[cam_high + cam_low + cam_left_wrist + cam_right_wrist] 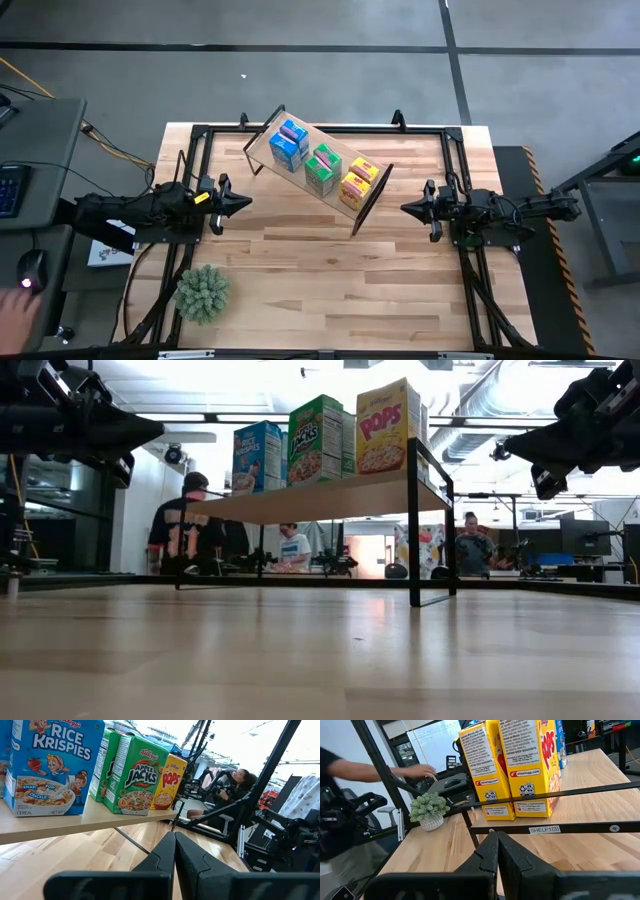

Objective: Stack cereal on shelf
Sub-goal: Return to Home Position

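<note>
Standing on the shelf [330, 498], cereal boxes [322, 170] are lined blue, green, yellow; L gripper [240, 203] & R gripper [408, 209] are seen closed, empty, at opp. sides.

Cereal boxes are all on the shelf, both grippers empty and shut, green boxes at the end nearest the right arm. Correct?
No. The high view shows the green boxes mid-row on the shelf; the yellow boxes are nearest the right arm. The left gripper and right gripper are empty and shut.
</note>
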